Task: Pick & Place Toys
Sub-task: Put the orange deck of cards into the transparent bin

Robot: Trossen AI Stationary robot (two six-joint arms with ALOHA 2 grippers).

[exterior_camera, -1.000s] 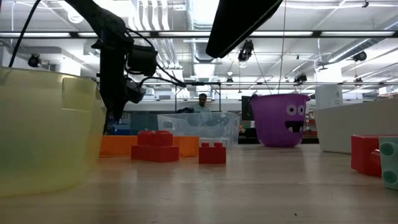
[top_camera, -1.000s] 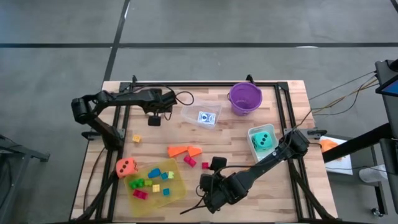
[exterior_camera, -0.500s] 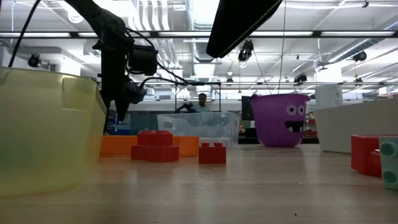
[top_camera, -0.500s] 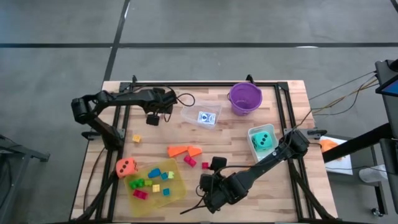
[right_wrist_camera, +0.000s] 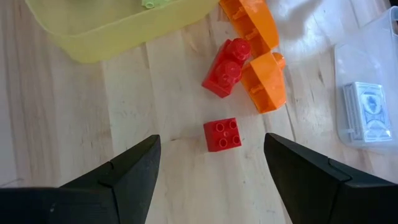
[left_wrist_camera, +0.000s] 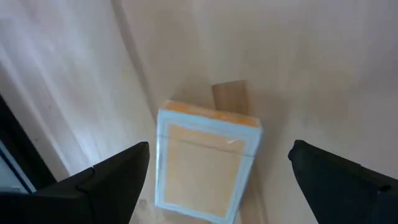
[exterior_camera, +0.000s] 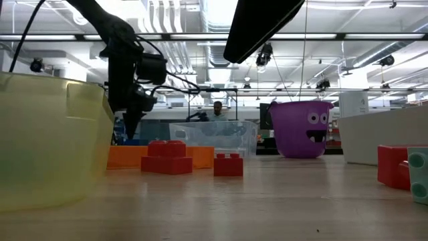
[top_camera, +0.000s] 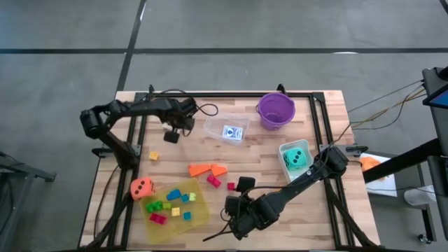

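Your left gripper [left_wrist_camera: 211, 171] hangs over a small card pack [left_wrist_camera: 207, 163] lying flat on the wooden table [top_camera: 266, 150], and that pairing is what the next move turns on. In the left wrist view the pack sits squarely between the two dark fingers [left_wrist_camera: 112, 180], which stand wide apart with nothing in them. The pack's long axis runs roughly along the line of sight of that camera, so its two long edges face the fingers, one on each side. In my judgement a straight descent should bring the fingers down on those long edges with no need to turn the wrist.

Take the clear plastic tub [top_camera: 227, 129] as your landmark. From above, the left gripper [top_camera: 170, 134] and the pack beneath it lie just to the left of that tub, near the table's far edge. A second card pack [top_camera: 233, 131] rests inside the tub.

Your right gripper [right_wrist_camera: 211, 162] is well apart from the tub, on the near side, and its fingers are also spread and empty. It looks down on a small red brick [right_wrist_camera: 222, 134], with a longer red brick [right_wrist_camera: 227, 68] and orange wedge pieces [right_wrist_camera: 261, 62] lying between that small brick and the tub. The left arm is clearly the nearer one to the loose pack.
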